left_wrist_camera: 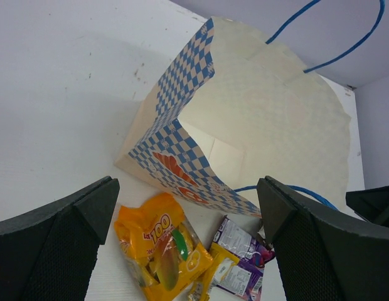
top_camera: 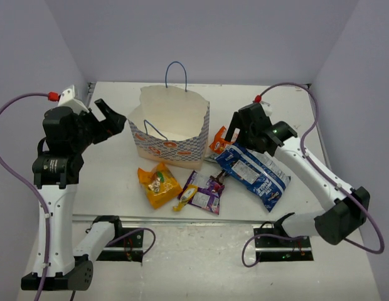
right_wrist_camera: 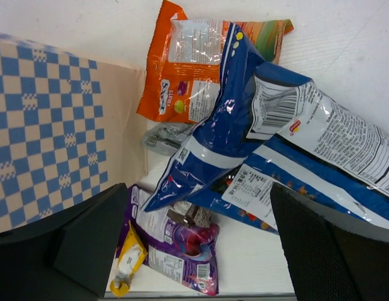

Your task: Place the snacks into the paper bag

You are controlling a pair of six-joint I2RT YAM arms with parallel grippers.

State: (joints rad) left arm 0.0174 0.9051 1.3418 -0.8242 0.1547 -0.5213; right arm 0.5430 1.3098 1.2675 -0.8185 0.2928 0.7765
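Note:
The paper bag (top_camera: 172, 128) stands open in the middle of the table; it also shows in the left wrist view (left_wrist_camera: 257, 119) and the right wrist view (right_wrist_camera: 50, 125). In front of it lie the yellow-orange bag (top_camera: 159, 184), the purple packet (top_camera: 204, 191) and the small dark brown bar (top_camera: 220, 175). The large blue-and-white bag (top_camera: 253, 174) lies to the right, partly over the orange packet (top_camera: 219, 139). My left gripper (top_camera: 110, 119) is open and empty, left of the paper bag. My right gripper (top_camera: 235, 135) is open and empty above the orange packet and the blue-and-white bag (right_wrist_camera: 245, 119).
A small silver packet (right_wrist_camera: 166, 137) lies between the paper bag and the blue-and-white bag. White walls close the table at the back and both sides. A metal rail runs just below the packets.

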